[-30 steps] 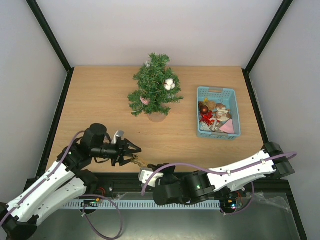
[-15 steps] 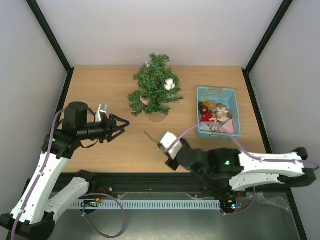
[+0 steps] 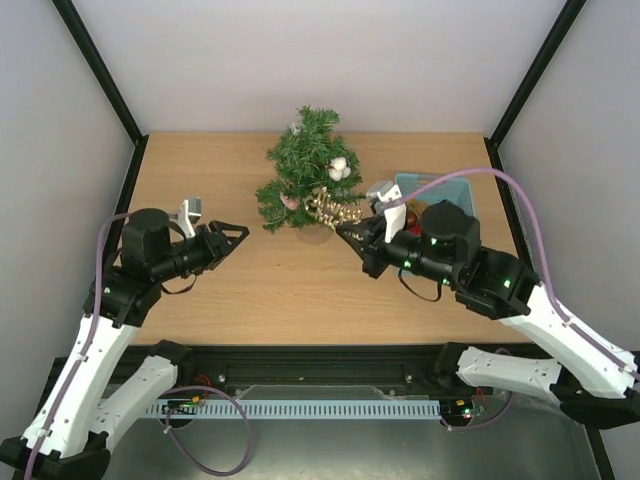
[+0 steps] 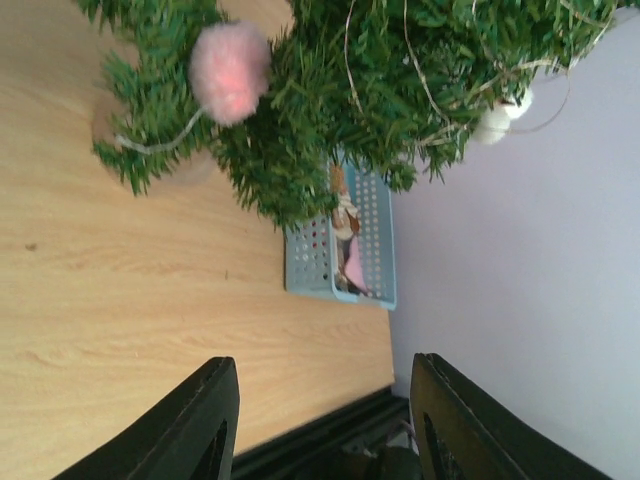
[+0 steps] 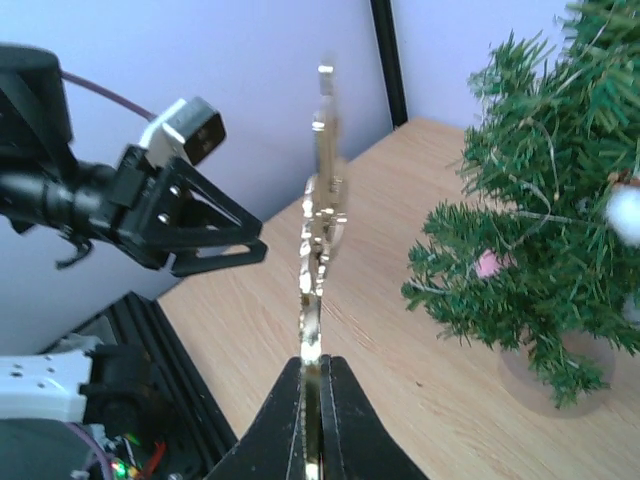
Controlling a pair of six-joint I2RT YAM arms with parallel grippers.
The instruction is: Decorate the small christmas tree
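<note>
from above, the small christmas tree (image 3: pixel 308 180) stands upright at the far middle of the surface (image 3: pixel 300 295), with a pink pompom (image 3: pixel 289 201) low on its left side and a white pompom (image 3: pixel 340 168) higher on its right. a blue basket (image 3: pixel 437 183) holding small trinkets sits to the tree's right, apart from it. the left claw (image 3: pixel 238 236) hovers left of the tree and points toward it, fingers parted with nothing between them. the right claw (image 3: pixel 347 230) is just right of the tree's base, pinched onto a gold ornament (image 3: pixel 335 210) that reaches over to the lower branches, though whether it touches them is hard to tell. in the left wrist view the two dark fingers stand well apart over bare wood, and the tree fills the space ahead with the pink pompom hanging on a low branch and the basket beyond it. in the right wrist view the fingers are clamped on the bottom end of the gold ornament, which stands straight up from them. the tree is to its right, the left claw to its left.
</note>
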